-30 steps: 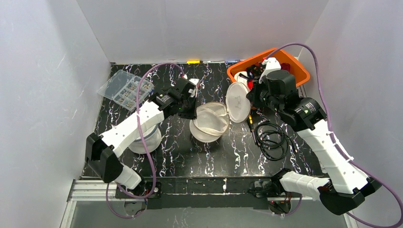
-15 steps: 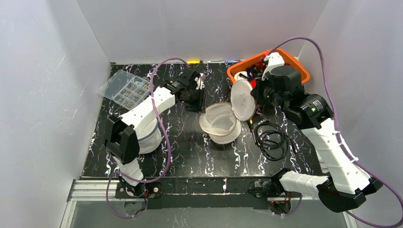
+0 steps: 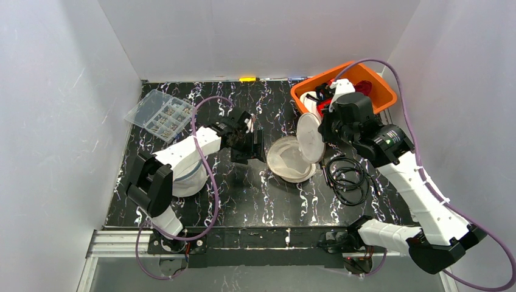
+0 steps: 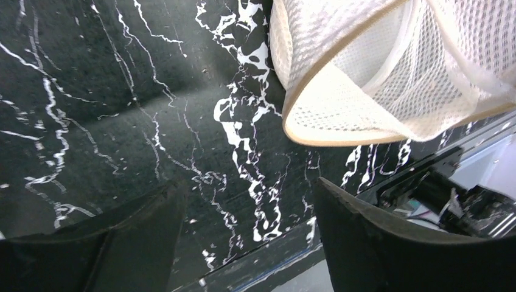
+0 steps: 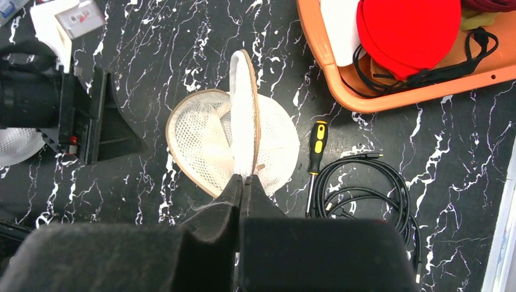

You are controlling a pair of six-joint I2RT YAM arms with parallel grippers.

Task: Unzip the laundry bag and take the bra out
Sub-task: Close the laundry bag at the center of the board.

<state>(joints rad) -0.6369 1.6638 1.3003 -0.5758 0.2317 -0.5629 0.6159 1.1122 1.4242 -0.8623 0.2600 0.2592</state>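
Your right gripper (image 5: 243, 181) is pinched shut on the flap rim of the mesh laundry bag (image 5: 204, 143), which lies unzipped between both grippers. Your left gripper (image 4: 249, 243) stands wide open, holding nothing, just beside it. The bra may be inside, but I can't tell.

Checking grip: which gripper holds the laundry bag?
The right gripper, shut on the lid of the round white mesh laundry bag; the left gripper is open, empty.
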